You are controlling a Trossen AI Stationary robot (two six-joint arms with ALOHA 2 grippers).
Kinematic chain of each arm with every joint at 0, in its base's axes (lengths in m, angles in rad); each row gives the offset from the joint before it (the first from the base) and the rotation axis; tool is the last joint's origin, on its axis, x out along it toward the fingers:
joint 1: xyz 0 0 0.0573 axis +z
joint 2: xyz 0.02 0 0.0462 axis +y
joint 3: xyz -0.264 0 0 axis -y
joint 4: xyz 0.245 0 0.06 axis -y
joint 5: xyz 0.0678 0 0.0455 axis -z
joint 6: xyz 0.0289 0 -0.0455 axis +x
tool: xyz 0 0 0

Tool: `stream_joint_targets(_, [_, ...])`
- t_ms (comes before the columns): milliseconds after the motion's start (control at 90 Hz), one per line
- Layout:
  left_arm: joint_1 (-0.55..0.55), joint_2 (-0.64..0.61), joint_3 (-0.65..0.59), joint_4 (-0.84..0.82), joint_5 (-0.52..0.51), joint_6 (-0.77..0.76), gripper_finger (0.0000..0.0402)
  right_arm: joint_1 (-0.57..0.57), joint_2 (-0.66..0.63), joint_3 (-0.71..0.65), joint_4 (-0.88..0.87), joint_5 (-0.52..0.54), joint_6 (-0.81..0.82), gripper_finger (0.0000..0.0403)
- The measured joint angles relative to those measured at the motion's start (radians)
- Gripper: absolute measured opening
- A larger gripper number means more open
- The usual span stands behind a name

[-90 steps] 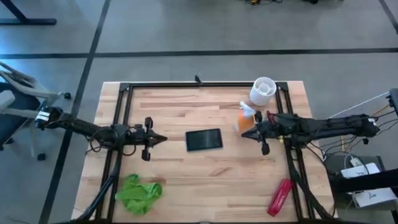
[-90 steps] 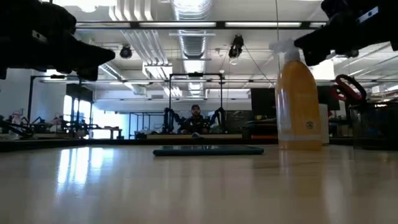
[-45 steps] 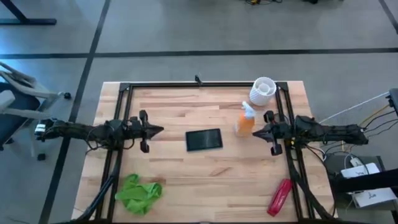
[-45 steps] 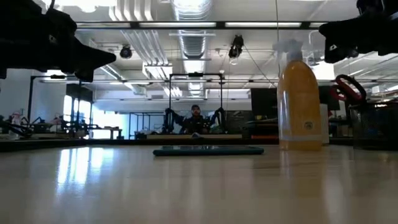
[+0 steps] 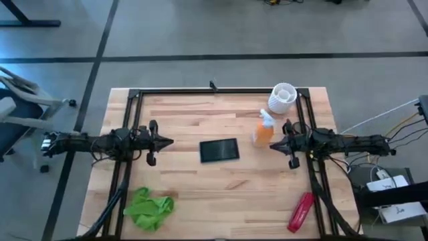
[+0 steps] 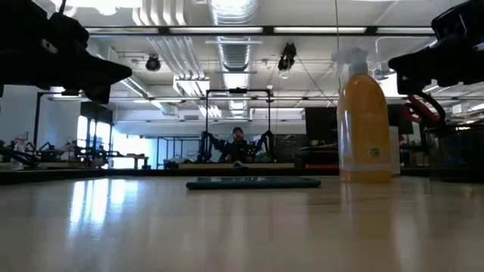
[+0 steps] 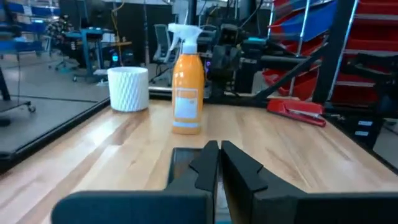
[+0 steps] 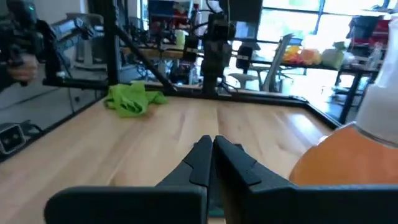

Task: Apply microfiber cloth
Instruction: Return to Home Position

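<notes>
The lime-green microfiber cloth [image 5: 148,207] [image 8: 130,99] lies crumpled on the table near its front left corner, with no gripper touching it. A dark flat device [image 5: 219,150] [image 6: 253,182] lies flat at the table's middle. My left gripper [image 5: 168,141] [image 7: 219,157] hovers shut to the left of the device, pointing at it. My right gripper [image 5: 273,144] [image 8: 212,149] hovers shut to the right of the device, just in front of the orange spray bottle [image 5: 263,131] [image 6: 364,128], which stands upright on its base.
A white ribbed cup [image 5: 283,97] [image 7: 129,88] stands at the far right. A red stapler [image 5: 301,211] [image 7: 297,110] lies near the front right corner. A black frame [image 5: 134,97] runs along the table's far, left and right sides. A person [image 6: 238,140] sits in the room beyond.
My right gripper has drawn back from the spray bottle toward the table's right edge and come a little lower. My left gripper has pulled back slightly toward the left edge. The bottle, device and cloth have stayed in place.
</notes>
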Motion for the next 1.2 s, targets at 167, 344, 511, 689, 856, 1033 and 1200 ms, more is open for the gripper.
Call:
stream_joint_targets(167, [0.001, 0.004, 0.000, 0.041, 0.077, 0.020, 0.0000, 0.000, 0.002, 0.000, -0.004, 0.023, -0.017, 0.0000])
stream_joint_targets(344, [0.047, -0.018, 0.000, -0.046, 0.069, 0.043, 0.0000, 0.000, 0.003, 0.000, -0.007, 0.049, -0.056, 0.0000])
stream_joint_targets(511, [0.105, -0.108, 0.000, -0.114, 0.139, 0.025, 0.0000, 0.000, 0.006, -0.001, -0.005, 0.051, -0.045, 0.0000])
stream_joint_targets(689, [0.111, -0.243, 0.000, -0.195, 0.064, -0.023, 0.0000, 0.000, 0.006, -0.001, -0.006, 0.053, -0.055, 0.0000])
stream_joint_targets(856, [0.090, -0.247, -0.001, -0.200, 0.025, -0.023, 0.0000, 0.000, 0.007, -0.002, -0.004, 0.051, -0.056, 0.0000])
stream_joint_targets(1033, [0.022, -0.251, -0.001, -0.175, 0.010, 0.004, 0.0000, 0.000, 0.007, -0.002, -0.003, 0.047, -0.054, 0.0000])
stream_joint_targets(1200, [-0.001, -0.245, -0.001, -0.149, -0.050, 0.038, 0.0000, 0.000, 0.007, -0.002, -0.003, 0.046, -0.053, 0.0000])
